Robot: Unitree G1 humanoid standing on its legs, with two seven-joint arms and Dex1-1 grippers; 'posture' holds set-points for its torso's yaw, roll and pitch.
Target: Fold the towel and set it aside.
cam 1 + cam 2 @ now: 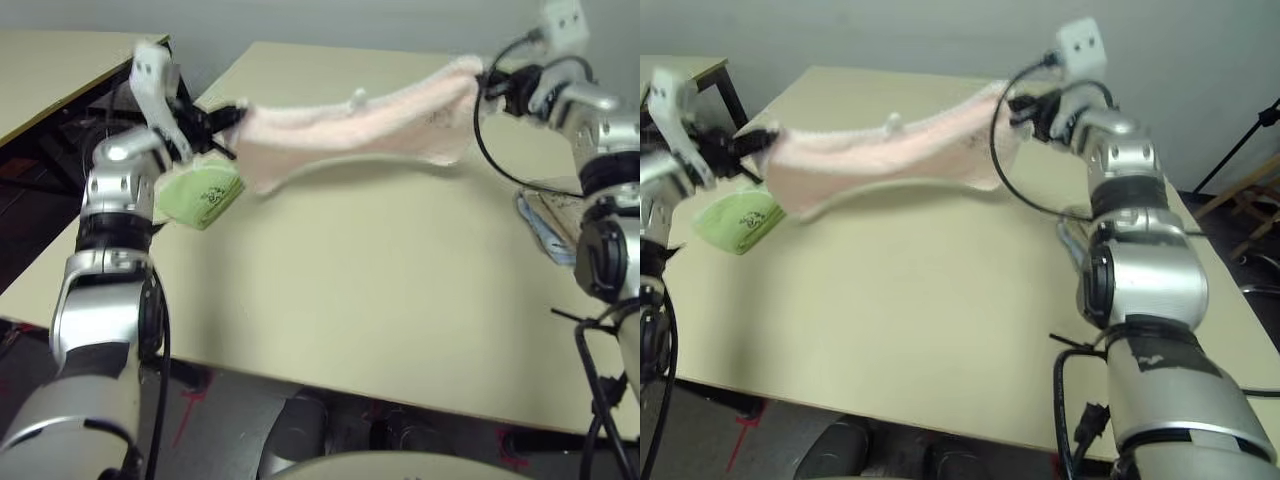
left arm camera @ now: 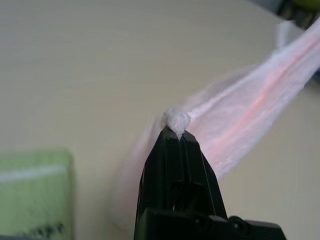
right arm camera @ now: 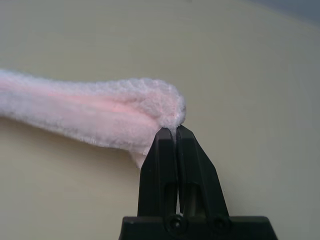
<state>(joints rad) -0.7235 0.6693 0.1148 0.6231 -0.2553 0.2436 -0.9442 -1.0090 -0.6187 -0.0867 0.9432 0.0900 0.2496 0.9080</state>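
Pink towel strung left to right above tabletop, long axis between left gripper and right gripper; both closed on its ends, neither arm nearer.

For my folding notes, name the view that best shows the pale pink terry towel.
Left eye view: the towel spans left pincer to right pincer, nearly unobstructed. The right eye view shows that span too, but a thin black cable crosses it. Each wrist view shows one pinched end.
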